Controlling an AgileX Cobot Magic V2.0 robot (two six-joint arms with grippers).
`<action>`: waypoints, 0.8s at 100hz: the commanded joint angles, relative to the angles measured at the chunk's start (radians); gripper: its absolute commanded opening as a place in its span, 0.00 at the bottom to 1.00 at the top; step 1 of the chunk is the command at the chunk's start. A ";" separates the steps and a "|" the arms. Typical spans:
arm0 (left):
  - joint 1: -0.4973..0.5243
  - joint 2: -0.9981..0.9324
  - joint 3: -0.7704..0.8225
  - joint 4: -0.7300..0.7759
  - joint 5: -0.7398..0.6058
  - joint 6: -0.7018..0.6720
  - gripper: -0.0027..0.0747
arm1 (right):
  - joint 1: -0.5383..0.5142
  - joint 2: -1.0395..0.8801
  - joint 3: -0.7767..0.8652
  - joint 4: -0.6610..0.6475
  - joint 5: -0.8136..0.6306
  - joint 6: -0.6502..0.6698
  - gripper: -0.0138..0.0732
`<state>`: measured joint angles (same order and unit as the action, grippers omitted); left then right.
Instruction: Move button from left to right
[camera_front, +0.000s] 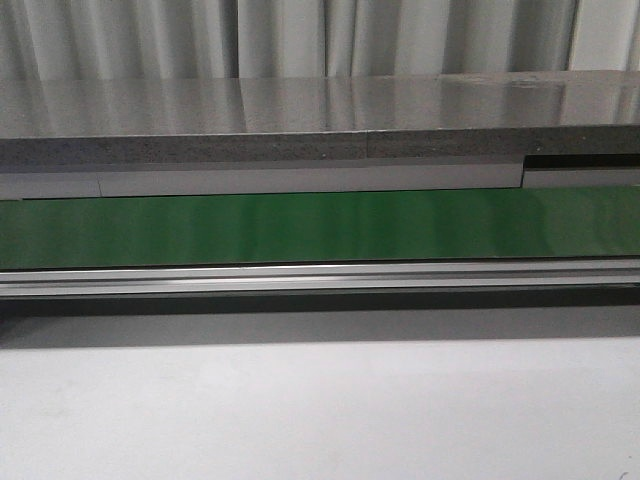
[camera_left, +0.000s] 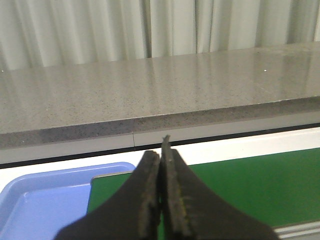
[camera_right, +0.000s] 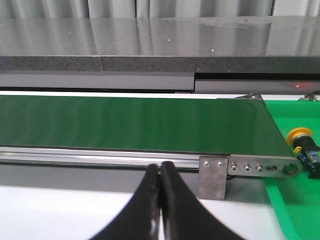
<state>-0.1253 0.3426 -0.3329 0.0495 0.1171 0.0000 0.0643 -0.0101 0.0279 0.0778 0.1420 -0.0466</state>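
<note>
While both claws sit pressed closed with nothing between their fingers, neither is anywhere near what the task names. The left claw (camera_left: 161, 200) hangs over the near end of the green conveyor belt (camera_left: 240, 190), just beside a blue tray (camera_left: 45, 200) that shows only bare floor in the part in view. The right claw (camera_right: 160, 210) hovers above the white tabletop (camera_right: 60, 215), short of the belt's aluminium side rail (camera_right: 100, 156) and its bolted end bracket (camera_right: 214, 177).

Beyond that bracket, past the belt's end roller, the button (camera_right: 303, 145) lies tipped on its side on a green surface (camera_right: 295, 210), yellow cap toward the belt, its black body partly cut off by the picture edge. The front view shows belt and tabletop only, no button.

Risks, as I judge them: a closed claw reaching in would shove the tipped button rather than grasp it; its round cap could let it roll; and a low approach could clip the bracket.
</note>
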 joint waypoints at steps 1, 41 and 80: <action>-0.008 -0.006 -0.016 0.080 -0.108 -0.092 0.01 | 0.002 -0.021 -0.016 -0.006 -0.081 -0.004 0.08; 0.013 -0.189 0.187 0.048 -0.191 -0.092 0.01 | 0.002 -0.021 -0.016 -0.006 -0.081 -0.004 0.08; 0.070 -0.368 0.344 0.036 -0.191 -0.100 0.01 | 0.002 -0.021 -0.016 -0.006 -0.081 -0.004 0.08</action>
<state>-0.0597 -0.0009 0.0013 0.1014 0.0176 -0.0858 0.0643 -0.0101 0.0279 0.0778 0.1420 -0.0466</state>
